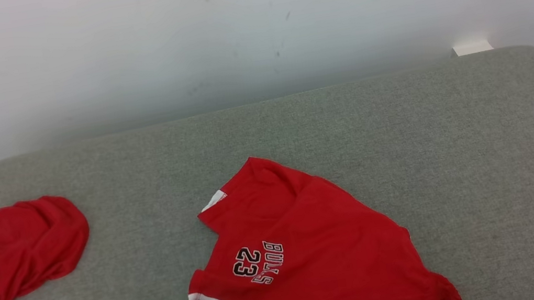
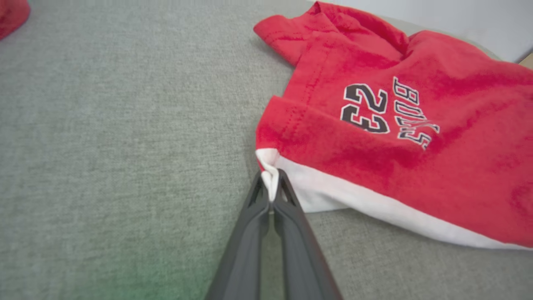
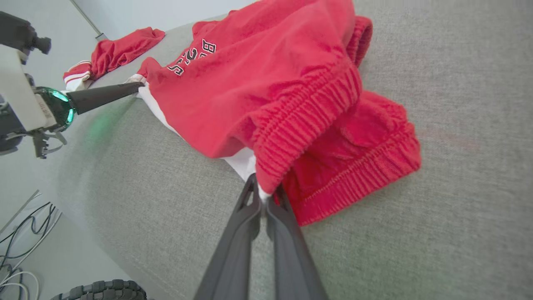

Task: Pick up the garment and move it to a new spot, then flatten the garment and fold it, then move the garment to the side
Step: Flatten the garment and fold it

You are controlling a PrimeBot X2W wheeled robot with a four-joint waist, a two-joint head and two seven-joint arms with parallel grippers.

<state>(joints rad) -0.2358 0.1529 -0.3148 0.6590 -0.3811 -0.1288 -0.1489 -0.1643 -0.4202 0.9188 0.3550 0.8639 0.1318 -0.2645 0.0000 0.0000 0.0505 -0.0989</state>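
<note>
Left fingers (image 2: 252,237) and right fingers (image 3: 241,237) pinch garment (image 1: 325,257) edge; bare cushion (image 1: 484,149) beyond.

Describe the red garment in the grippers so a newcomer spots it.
On the grey fabric cushion, look front and centre. The red shorts with white trim lie there. Unlike the crumpled red garment at left, they carry black BULLS 23 lettering.

Red shorts (image 1: 313,249) (BULLS 23 print), white-trimmed, rumpled on grey cushion (image 1: 484,149).
</note>
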